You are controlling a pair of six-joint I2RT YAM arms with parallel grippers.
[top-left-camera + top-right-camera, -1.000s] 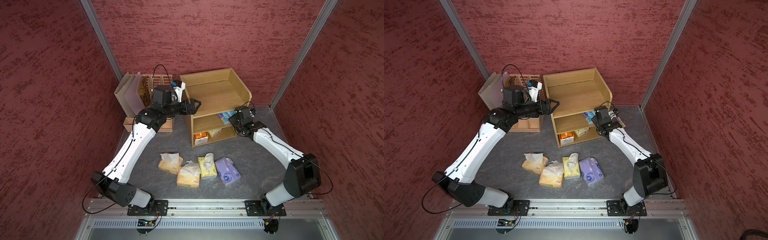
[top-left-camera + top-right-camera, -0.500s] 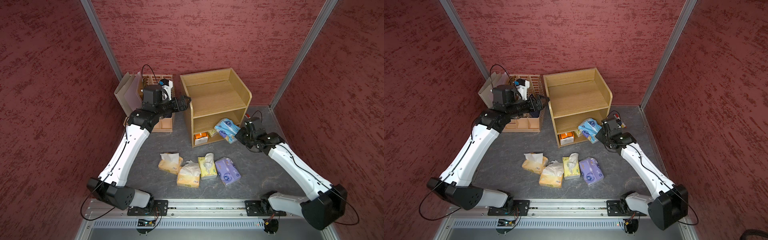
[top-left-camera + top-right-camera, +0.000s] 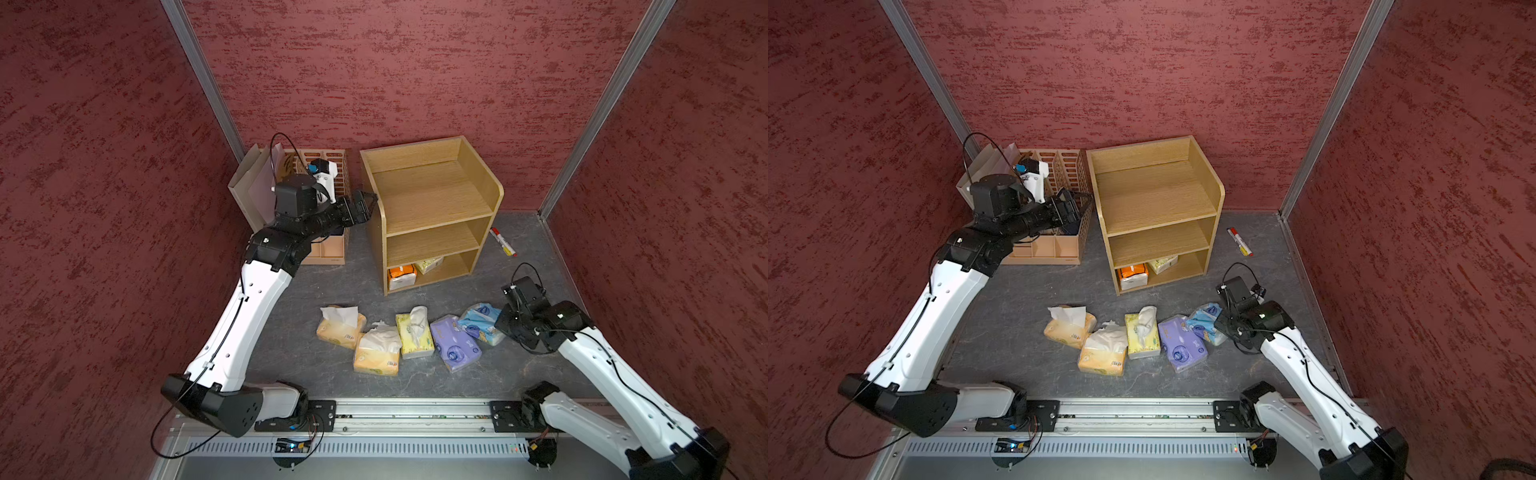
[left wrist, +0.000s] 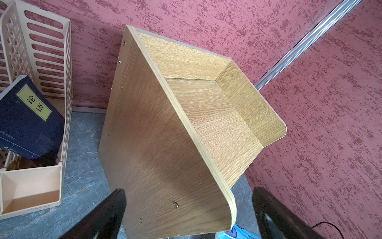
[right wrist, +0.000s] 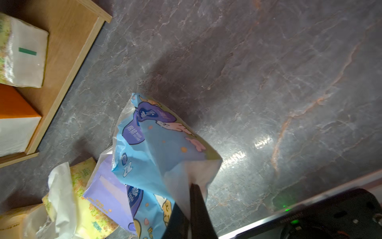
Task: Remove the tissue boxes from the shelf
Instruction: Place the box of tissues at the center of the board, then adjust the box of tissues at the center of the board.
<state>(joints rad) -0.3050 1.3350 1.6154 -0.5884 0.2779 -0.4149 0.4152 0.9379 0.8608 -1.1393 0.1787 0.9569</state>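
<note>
Right wrist view: the right gripper (image 5: 191,187) pinches the light blue pack (image 5: 157,149) by its white end, lower centre, just beside the purple pack (image 5: 105,190). It would best be set flat before release; the shelf (image 5: 68,37), upper left, is not yet empty.

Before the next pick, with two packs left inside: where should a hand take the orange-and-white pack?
Probably pinch the orange-and-white pack by its white front end, coming level through the shelf's open front: it sits in the bottom tier under a board.
</note>
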